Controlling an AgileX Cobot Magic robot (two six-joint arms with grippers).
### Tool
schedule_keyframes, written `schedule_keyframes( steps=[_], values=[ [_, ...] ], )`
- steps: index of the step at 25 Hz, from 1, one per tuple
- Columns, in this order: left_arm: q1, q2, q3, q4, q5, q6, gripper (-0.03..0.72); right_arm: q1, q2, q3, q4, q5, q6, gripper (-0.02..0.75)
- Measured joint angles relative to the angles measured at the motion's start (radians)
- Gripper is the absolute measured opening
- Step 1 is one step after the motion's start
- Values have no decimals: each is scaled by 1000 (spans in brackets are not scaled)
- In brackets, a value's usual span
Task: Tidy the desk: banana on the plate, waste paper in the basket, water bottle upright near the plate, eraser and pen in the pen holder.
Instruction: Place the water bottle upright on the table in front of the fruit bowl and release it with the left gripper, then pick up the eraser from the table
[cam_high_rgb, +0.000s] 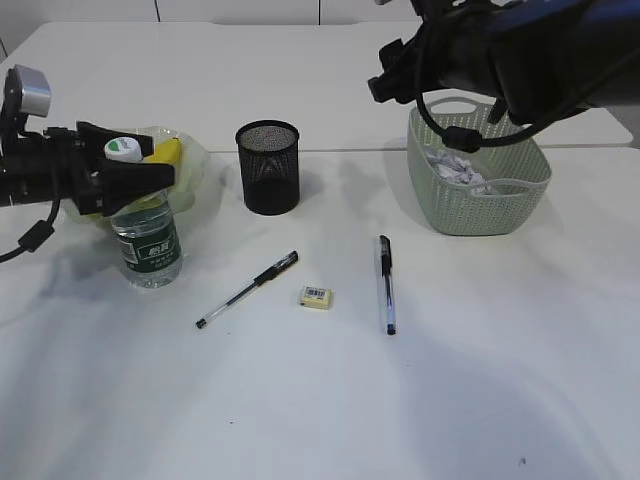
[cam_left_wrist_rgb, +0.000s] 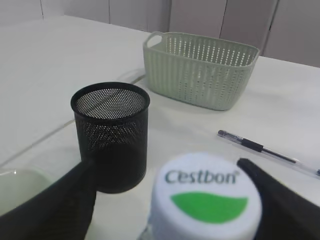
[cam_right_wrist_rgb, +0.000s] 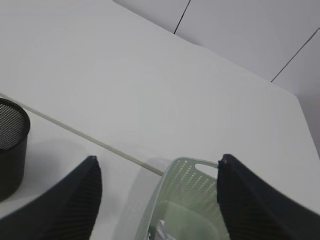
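Clear plastic with a green label, the water bottle (cam_high_rgb: 150, 245) stands upright on the white desk (cam_high_rgb: 330, 400), its long axis vertical and its white cap (cam_left_wrist_rgb: 206, 196) facing up. It stands right at the front edge of the pale plate (cam_high_rgb: 203, 175), where the yellow banana (cam_high_rgb: 166, 152) lies. The left tool (cam_high_rgb: 128, 165) is level with the bottle's neck, its two black fingers (cam_left_wrist_rgb: 55, 207) spread wide, one on each side of the cap; in the left wrist view there is a gap between cap and finger only on the left, so nothing looks clamped, though the view is too close to rule out a light touch lower down.

To the right of the bottle stands the black mesh pen holder (cam_high_rgb: 268, 167), upright. In front of it on the desk lie two pens and an eraser. The left pen (cam_high_rgb: 247, 290) lies on a slant, dark cap end toward the upper right, tip toward the lower left. The small yellow eraser (cam_high_rgb: 315, 297) lies flat just right of it. The right pen (cam_high_rgb: 386, 283) lies nearly straight front to back, cap end away from the camera.

Farther right sits the green basket (cam_high_rgb: 520, 205), with crumpled waste paper (cam_high_rgb: 455, 165) inside. The right tool (cam_right_wrist_rgb: 157, 195) hangs above the basket's rim with its fingers well apart and nothing between them.
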Motion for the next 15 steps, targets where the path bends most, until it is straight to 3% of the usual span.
schedule_keyframes(
  steps=[7, 15],
  values=[
    [0, -49, -23, 2, 0, -43, 608, 0, 0, 0, 21, -28, 0, 532],
    [-1, -120, -23, 8, -32, -67, 602, 0, 0, 0, 118, -49, 0, 532]
  ],
)
